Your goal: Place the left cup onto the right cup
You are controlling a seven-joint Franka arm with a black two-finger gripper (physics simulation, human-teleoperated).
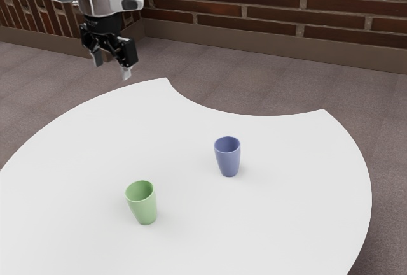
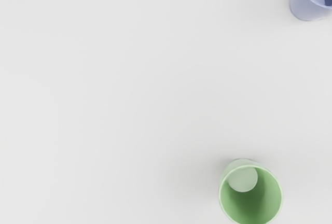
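1. The green cup stands upright on the white desk. Its long axis is vertical and its open mouth points up.
2. It is plain pale green, has no handle and tapers to a narrower base. In the wrist view its inside is empty.
3. It sits well apart from the blue cup, toward the exterior view's left and nearer the camera.
4. The blue cup is also upright, with the same shape.
5. The gripper hangs high, far from the blue cup toward the exterior view's upper left. Its fingers are apart and hold nothing.
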